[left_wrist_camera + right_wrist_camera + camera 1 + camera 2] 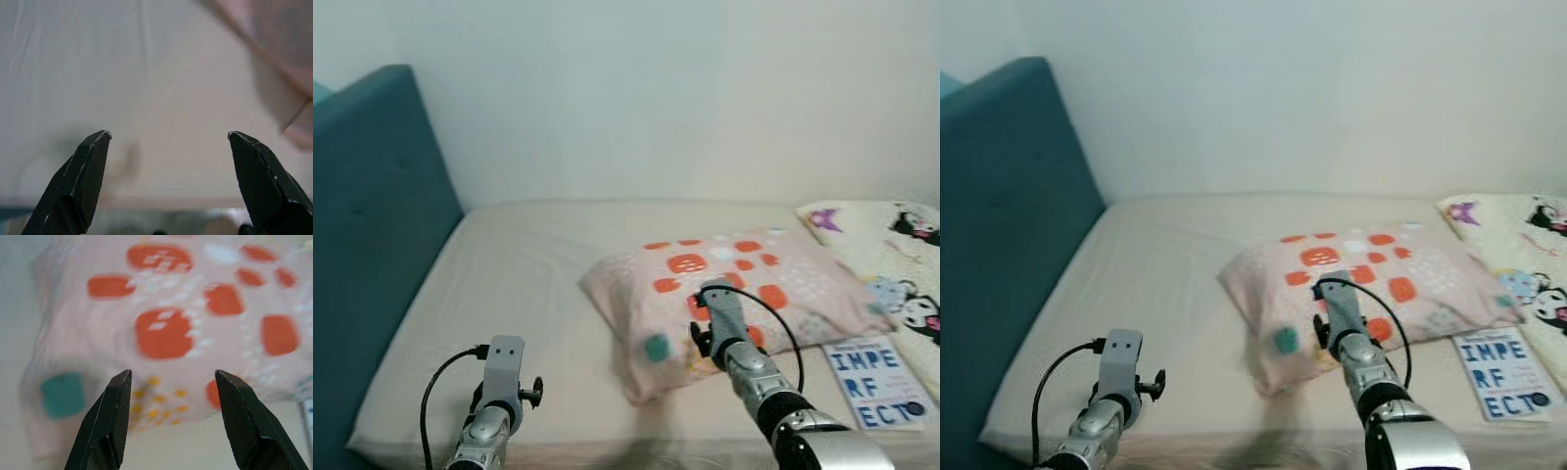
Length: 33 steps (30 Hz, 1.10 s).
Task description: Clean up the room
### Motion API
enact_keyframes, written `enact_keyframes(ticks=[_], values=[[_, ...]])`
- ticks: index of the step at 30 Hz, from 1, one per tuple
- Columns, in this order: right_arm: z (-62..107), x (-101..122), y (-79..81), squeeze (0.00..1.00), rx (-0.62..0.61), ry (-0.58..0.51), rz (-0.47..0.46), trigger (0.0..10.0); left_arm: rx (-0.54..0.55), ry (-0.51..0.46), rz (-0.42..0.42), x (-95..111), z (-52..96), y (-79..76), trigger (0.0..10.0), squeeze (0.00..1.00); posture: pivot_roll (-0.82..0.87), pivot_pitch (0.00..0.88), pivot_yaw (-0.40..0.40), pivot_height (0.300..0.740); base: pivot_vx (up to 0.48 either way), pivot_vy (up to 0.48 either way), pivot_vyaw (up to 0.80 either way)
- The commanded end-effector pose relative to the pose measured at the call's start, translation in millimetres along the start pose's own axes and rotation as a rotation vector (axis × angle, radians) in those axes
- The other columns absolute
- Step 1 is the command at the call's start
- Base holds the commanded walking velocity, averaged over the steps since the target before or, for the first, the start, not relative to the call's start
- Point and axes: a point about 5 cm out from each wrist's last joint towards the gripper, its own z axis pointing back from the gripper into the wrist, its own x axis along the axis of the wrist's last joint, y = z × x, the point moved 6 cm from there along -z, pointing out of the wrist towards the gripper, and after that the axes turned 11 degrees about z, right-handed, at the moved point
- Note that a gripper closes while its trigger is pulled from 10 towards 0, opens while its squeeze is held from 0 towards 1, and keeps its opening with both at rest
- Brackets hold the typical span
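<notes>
The pillow (734, 299) on the bed (529, 284) looks soft and light; its near edge suits pinching. Right end effector (171, 382) hovers open above it; left end effector (168, 139) open, idle.

One pillow (734, 294), one book (878, 384), one blanket (901, 259), one bed (524, 294).

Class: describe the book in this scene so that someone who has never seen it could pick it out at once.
Start at the bed with its teal headboard. Go to its near right corner, past the spotted pillow. The book lies flat there, the only thing with big blue letters on a white cover.
</notes>
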Motion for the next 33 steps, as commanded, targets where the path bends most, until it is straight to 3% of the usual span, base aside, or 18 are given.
enact_keyframes(ticks=[1, 6, 9, 20, 23, 26, 29, 33], values=[[-3.5, 19, 5.0, 0.0, 0.032, -0.036, -0.017, 10.0, 0.015, -0.041, 0.014, 12, -1.7, 6.6, 10.0, 0.0, 0.02, 0.0, -0.051, 0.73, 0.0, 0.0, 0.0], [-4.8, 30, 3.7, 0.0, 0.036, -0.057, 0.0, 10.0, 0.017, -0.068, 0.016, 21, -3.2, 7.5, 10.0, 0.0, 0.02, 0.0, -0.054, 0.72, 0.0, 0.0, 0.0], [-5.8, 36, 0.8, 0.0, 0.025, -0.064, 0.055, 10.0, -0.009, -0.108, 0.048, 35, -5.6, 4.5, 10.0, 0.0, 0.03, 0.0, -0.058, 0.705, 0.0, 0.0, 0.0], [-4.8, 27, -12.3, 0.0, -0.02, -0.032, 0.093, 10.0, -0.068, -0.128, 0.049, 39, -5.3, -4.8, 10.0, 0.0, 0.04, 0.0, -0.061, 0.675, 0.0, 0.0, 0.0], [-3.8, 25, -26.6, 0.0, -0.053, -0.025, 0.075, 10.0, -0.076, -0.145, 0.053, 38, -2.3, 2.5, 10.0, 0.0, 0.04, 0.0, -0.063, 0.66, 0.0, 0.0, 0.0], [-3.5, 26, -30.1, 0.0, -0.062, -0.025, 0.068, 10.0, -0.07, -0.151, 0.047, 38, -1.3, 6.9, 10.0, 0.0, 0.04, 0.0, -0.063, 0.655, 0.0, 0.0, 0.0], [-2.9, 28, -37.5, 0.0, -0.075, -0.04, 0.016, 10.0, -0.043, -0.184, 0.015, 44, 1.7, 23.9, 10.0, 0.0, 0.05, 0.0, -0.058, 0.64, 0.0, 0.0, 0.0], [-2.6, 32, -38.0, 0.0, -0.067, -0.066, -0.018, 10.0, -0.045, -0.226, -0.013, 55, 3.5, 30.3, 10.0, 0.0, 0.05, 0.006, -0.047, 0.625, 0.0, 0.0, 0.0]])
